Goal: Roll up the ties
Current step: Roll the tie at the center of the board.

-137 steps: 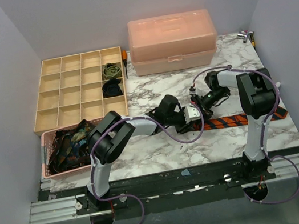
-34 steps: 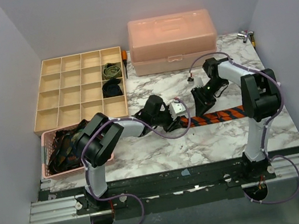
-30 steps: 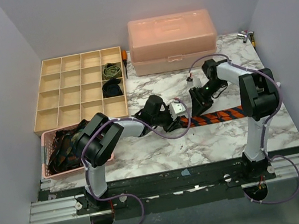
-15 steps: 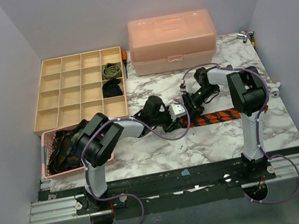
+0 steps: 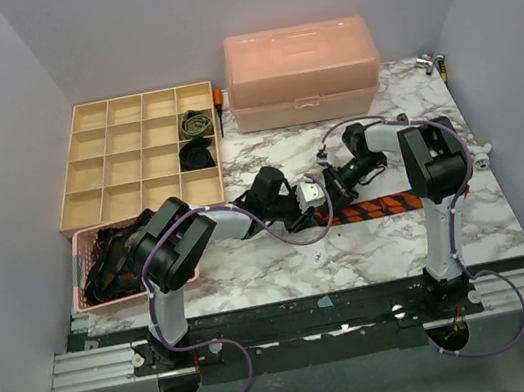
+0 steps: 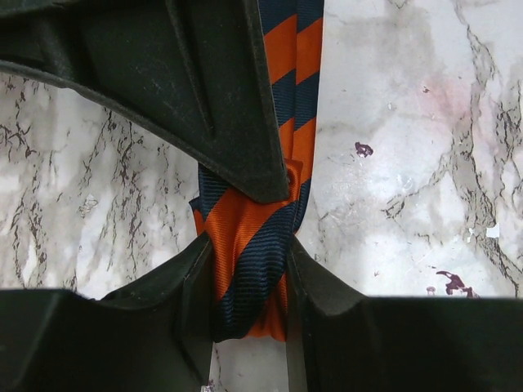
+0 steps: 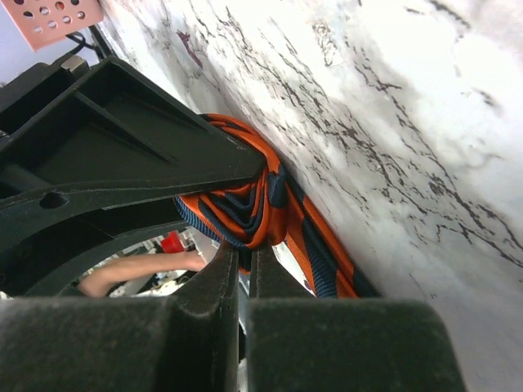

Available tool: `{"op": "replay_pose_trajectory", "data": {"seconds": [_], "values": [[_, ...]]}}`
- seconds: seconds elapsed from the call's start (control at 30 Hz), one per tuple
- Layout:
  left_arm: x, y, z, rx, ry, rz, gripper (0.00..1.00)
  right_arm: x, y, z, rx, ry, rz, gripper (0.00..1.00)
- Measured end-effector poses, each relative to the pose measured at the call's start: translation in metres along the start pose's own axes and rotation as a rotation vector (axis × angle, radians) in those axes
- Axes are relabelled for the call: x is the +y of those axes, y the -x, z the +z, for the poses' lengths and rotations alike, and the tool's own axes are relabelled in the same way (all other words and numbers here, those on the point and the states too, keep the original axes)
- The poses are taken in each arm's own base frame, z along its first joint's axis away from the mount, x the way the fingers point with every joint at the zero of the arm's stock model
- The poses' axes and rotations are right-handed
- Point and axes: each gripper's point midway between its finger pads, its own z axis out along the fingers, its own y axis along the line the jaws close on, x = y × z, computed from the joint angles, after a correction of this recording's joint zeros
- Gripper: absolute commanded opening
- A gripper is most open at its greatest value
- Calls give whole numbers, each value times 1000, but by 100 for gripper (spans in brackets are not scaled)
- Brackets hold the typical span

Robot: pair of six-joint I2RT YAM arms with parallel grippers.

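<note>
- Left jaws are clamped across the coiled end of the orange-and-navy tie [image 6: 249, 237], one finger on each side.
- Right jaws are together, tips against the coil's face; whether they pinch any fabric I cannot tell.
- Rolling is under way: the unrolled tail lies flat on the bench [image 5: 282, 253], running toward 3 o'clock.
- Next move, likely: turn the coil along the tail while keeping it tight.
</note>
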Motion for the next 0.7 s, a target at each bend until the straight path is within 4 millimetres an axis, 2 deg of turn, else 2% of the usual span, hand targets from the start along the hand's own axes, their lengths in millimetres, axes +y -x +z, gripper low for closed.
{"op": "replay_pose_trajectory", "data": {"seconds": [0.13, 0.27, 0.5, 0.7], "values": [[-1, 0, 0, -3, -3, 4, 58, -7, -1, 3, 4, -14, 45, 0], [-5, -5, -7, -9, 3, 4, 72, -11, -4, 8, 26, -8, 103, 0], [-10, -18, -35, -40, 29, 2, 73, -12, -5, 9, 35, -30, 99, 0], [-9, -8, -32, -88, 20, 34, 73, -14, -7, 10, 40, -44, 95, 0]]}}
